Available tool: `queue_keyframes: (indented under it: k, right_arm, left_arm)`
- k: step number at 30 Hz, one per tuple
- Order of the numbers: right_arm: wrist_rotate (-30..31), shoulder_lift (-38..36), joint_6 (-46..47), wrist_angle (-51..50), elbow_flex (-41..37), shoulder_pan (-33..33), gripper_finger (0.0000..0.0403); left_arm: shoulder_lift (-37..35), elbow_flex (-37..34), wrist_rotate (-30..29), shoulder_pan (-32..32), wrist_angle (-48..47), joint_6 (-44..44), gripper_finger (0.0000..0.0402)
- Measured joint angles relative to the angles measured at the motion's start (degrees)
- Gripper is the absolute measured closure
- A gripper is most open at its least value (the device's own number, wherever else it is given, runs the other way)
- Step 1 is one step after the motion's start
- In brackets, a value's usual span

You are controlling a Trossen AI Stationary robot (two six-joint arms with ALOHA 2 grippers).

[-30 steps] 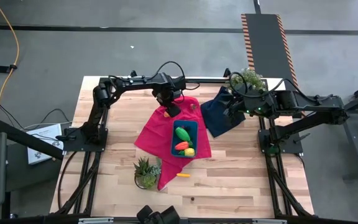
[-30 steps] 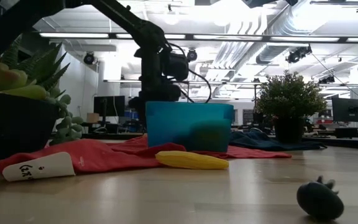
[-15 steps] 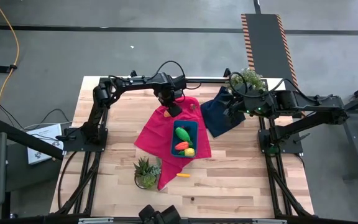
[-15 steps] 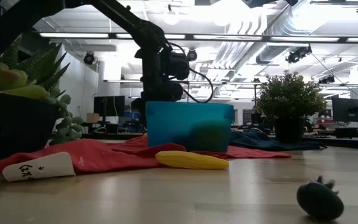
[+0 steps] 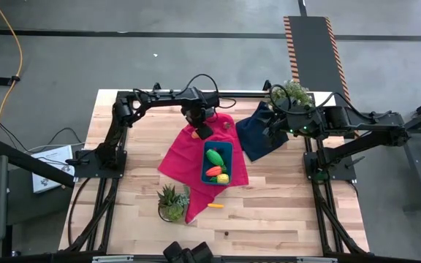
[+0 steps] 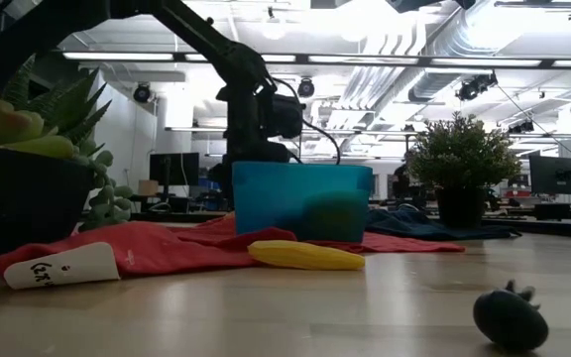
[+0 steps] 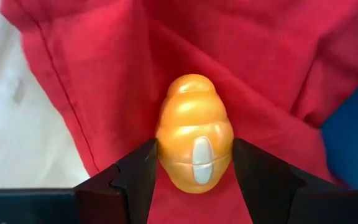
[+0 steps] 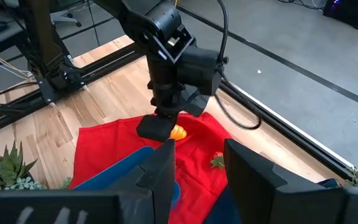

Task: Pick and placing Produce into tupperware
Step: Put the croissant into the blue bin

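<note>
An orange ridged produce piece point(image 7: 193, 140) sits between the fingers of my left gripper point(image 7: 194, 155), which points down over the far part of the red cloth point(image 5: 185, 157), just beyond the teal tupperware point(image 5: 216, 162). The tupperware stands on the cloth and holds green, red-orange and yellow pieces. A yellow piece point(image 5: 215, 206) lies on the bare table near the cloth's front edge. A small red piece point(image 8: 217, 160) lies on the cloth. My right gripper point(image 8: 197, 162) waits open and raised over the navy cloth point(image 5: 260, 135). My left gripper pinches the orange piece by its two opposite sides point(image 7: 164, 155), one dark finger point(image 7: 138, 177) on each, at the piece's wider end. The fingers come from above, pointing down. The piece sits close over the red cloth; I cannot tell whether it touches the cloth.
A succulent pot point(image 5: 172, 203) stands at the cloth's near left corner and a leafy potted plant point(image 5: 291, 93) at the far right. A dark small object point(image 6: 510, 317) lies on the table near the front edge. Bare wood lies left and right of the cloths.
</note>
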Motion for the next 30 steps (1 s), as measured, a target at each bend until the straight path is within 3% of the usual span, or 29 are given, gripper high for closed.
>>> queue_keyframes:
  k: [22,30]
  right_arm:
    - [0.0,0.0,0.6,0.0,0.0,0.0,0.0273]
    - [0.0,0.0,0.6,0.0,0.0,0.0,0.0273]
  left_arm:
    - [0.8,0.1,-0.6,-0.4,0.8,1.2,0.0206]
    - [1.3,-0.2,-0.5,-0.4,0.8,2.2,0.0152]
